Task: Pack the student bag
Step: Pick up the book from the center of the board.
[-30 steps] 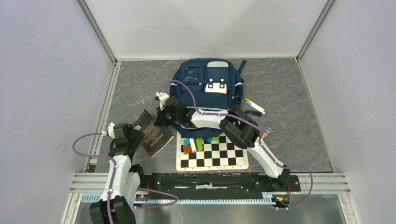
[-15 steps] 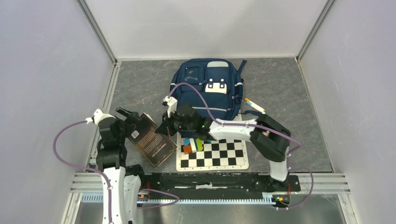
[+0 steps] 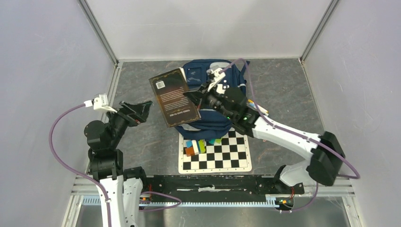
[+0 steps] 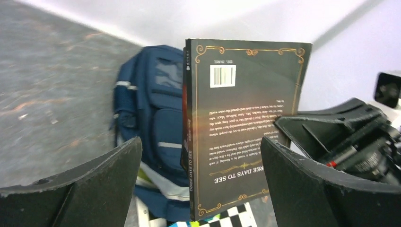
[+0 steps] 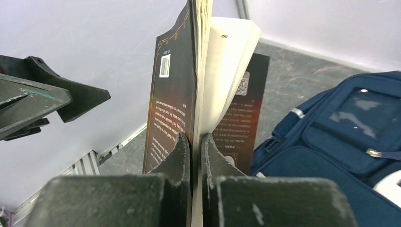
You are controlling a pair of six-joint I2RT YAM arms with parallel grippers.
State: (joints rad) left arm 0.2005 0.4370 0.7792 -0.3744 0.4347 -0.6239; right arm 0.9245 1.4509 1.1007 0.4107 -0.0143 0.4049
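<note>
The student bag, a navy backpack with grey stripes, lies flat at the back middle of the table. A dark paperback book with gold lettering hangs in the air over the bag's left side. My right gripper is shut on its cover edge. In the right wrist view the fingers pinch the back cover and a few pages of the book, the other pages fan loose, and the bag lies below right. My left gripper stands wide open left of the book, holding nothing. Its wrist view faces the book and bag.
A checkered mat lies in front of the bag, with several coloured blocks on its back left corner. Markers lie right of the bag, partly under my right arm. Grey walls close in the left, right and back.
The book has left the table by the mat's left side and risen over the bag in my right gripper. My left gripper has opened wide and now points at the book from the left.
</note>
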